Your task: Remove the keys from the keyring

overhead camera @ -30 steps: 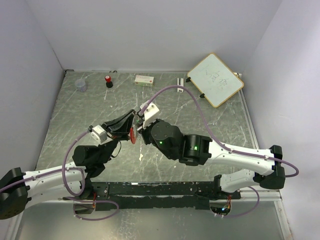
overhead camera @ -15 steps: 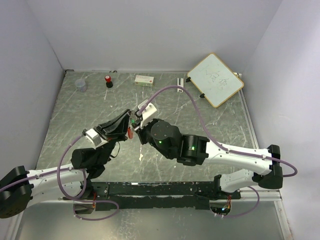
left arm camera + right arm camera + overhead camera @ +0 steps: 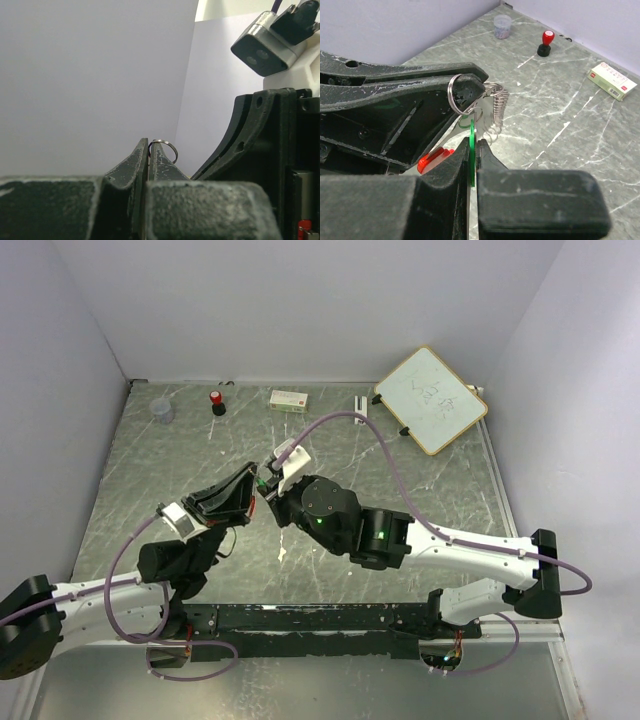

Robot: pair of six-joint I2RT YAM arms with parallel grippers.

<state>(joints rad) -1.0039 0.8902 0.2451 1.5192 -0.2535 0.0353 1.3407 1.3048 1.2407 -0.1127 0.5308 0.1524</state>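
Observation:
My two grippers meet above the middle of the table. My left gripper [image 3: 250,490] is shut on the silver keyring [image 3: 461,93], whose thin loop sticks out past the fingertips in the left wrist view [image 3: 165,148]. A short chain-like coil [image 3: 499,111] hangs from the ring. My right gripper [image 3: 473,145] is shut on the flat green key [image 3: 472,152], still hooked on the ring. The red key [image 3: 434,158] hangs below the left fingers. In the top view the green key [image 3: 262,484] shows as a speck between the grippers.
At the back stand a red-handled little stamp [image 3: 216,401], a small clear cup [image 3: 161,410], a white-green box [image 3: 289,399] and a tilted whiteboard [image 3: 431,399] at the right corner. Purple cables loop over both arms.
Both grippers have shifted a little left together, still joined at the ring. The red key, plain in the top view before, now shows edge-on as a thin strip by the left fingers.

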